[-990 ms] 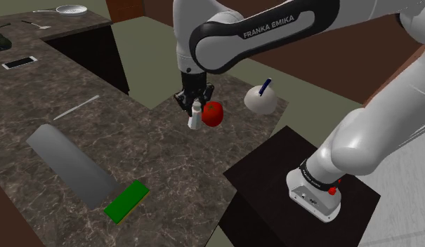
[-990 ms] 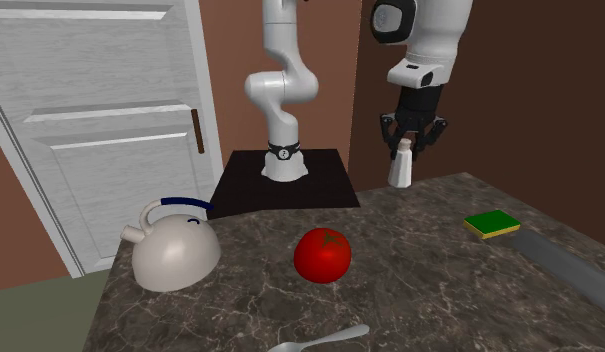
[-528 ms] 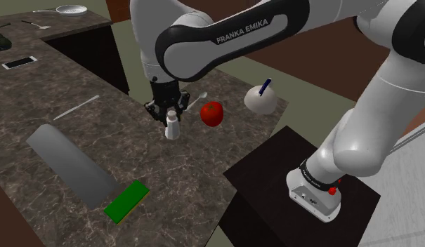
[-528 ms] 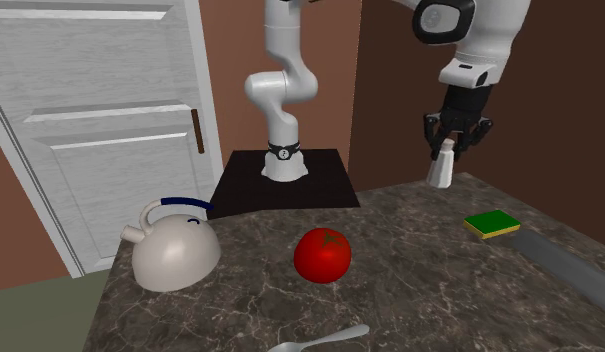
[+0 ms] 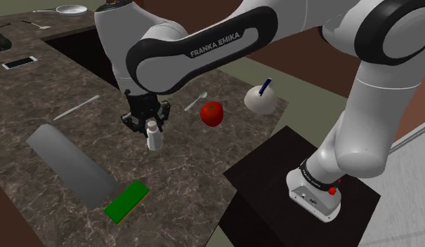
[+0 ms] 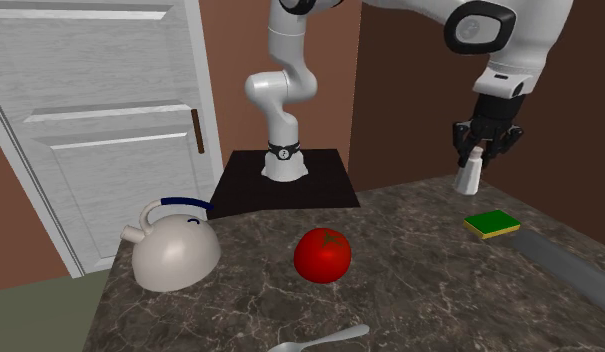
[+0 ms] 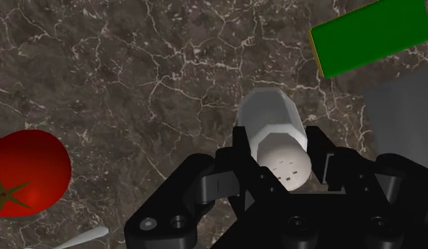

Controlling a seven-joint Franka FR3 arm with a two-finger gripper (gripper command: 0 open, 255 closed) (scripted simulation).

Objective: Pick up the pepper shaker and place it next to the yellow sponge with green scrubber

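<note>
Gripper [image 5: 147, 121] clamped the shaker [image 5: 154, 135] at its cap, upright and well clear of the counter [image 5: 204, 168]. In the shoulder view the sponge [image 5: 126, 201] lay at the shaker's 7 o'clock, tomato [image 5: 212, 113] at 2 o'clock.

Gripper [image 5: 152, 126] clasping white pepper shaker [image 5: 154, 139], over marbled counter [image 5: 197, 168] — green-topped sponge [image 5: 126, 201] lying apart

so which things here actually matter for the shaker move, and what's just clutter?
In the job:
- pepper shaker, white, clasped in the gripper
- sponge, green top, yellow side

Lying about:
- tomato
- kettle
- spoon
- grey slab beside the sponge
- phone
</note>
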